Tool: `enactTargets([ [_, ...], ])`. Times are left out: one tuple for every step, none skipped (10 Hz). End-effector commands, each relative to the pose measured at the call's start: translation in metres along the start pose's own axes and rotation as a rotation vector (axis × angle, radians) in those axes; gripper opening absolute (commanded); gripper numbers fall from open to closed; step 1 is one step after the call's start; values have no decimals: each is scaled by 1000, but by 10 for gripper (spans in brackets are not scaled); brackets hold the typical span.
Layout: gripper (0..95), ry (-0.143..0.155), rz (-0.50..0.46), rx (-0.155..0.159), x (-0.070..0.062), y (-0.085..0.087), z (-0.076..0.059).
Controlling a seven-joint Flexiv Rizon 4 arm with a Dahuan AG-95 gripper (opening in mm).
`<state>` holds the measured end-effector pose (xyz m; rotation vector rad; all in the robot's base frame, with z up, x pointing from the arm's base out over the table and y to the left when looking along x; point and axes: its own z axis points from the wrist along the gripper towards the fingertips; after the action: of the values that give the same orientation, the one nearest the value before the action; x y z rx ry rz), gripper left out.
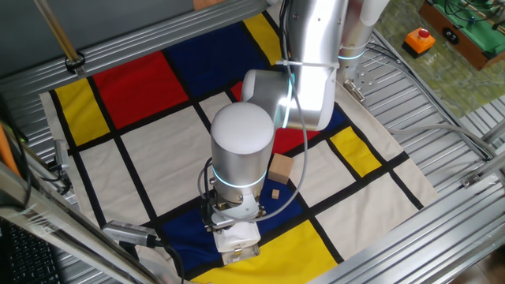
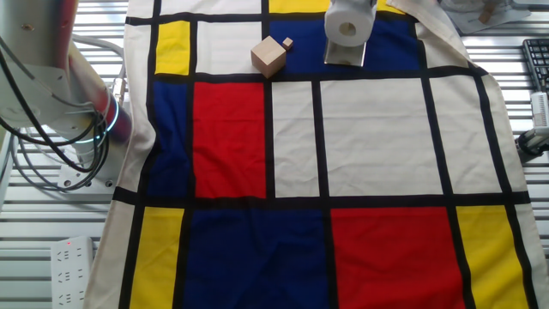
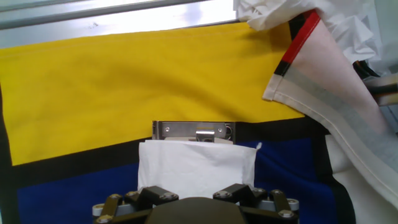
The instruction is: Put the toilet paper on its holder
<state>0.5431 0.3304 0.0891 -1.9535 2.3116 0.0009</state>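
Observation:
The white toilet paper [image 3: 196, 165] fills the space just ahead of my gripper [image 3: 196, 190] in the hand view. The jaws stand on either side of it, their tips hidden behind the roll. The chrome holder [image 3: 194, 130] lies just beyond the roll, at the seam between the yellow and blue cloth panels. From one fixed view the gripper [image 1: 234, 223] points straight down with the roll [image 1: 237, 235] under it and the holder [image 1: 241, 254] showing below. The other fixed view shows the roll's open end [image 2: 347, 26] directly over the holder plate [image 2: 345, 53].
A tan wooden cube [image 1: 280, 168] and a tiny block [image 1: 274, 192] sit just right of the gripper, also seen as the cube [image 2: 268, 57] in the other fixed view. A folded-up cloth corner [image 3: 323, 81] rises on the right. The table's metal edge [image 3: 124, 18] runs close beyond the holder.

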Motion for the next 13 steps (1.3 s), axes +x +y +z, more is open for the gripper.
enactTargets([
  [0, -3, 8, 0, 0, 1, 0],
  [0, -4, 9, -1, 0, 1, -1],
  [0, -7, 12, -1, -1, 1, -1],
  [0, -8, 13, -1, -1, 1, -1],
  [0, -13, 19, -2, -2, 1, -2],
  [0, -11, 21, -1, -2, 1, -2],
  [0, -11, 21, -1, -2, 1, -2],
  [0, -10, 18, 0, -2, 1, -2],
  [0, -12, 13, 1, -2, 1, -2],
  [0, -12, 0, 2, -2, 1, -2],
  [380, -9, -7, 2, -1, 1, -2],
  [570, -9, -9, 3, -1, 1, -2],
  [570, -8, -12, 4, -1, 0, -2],
])
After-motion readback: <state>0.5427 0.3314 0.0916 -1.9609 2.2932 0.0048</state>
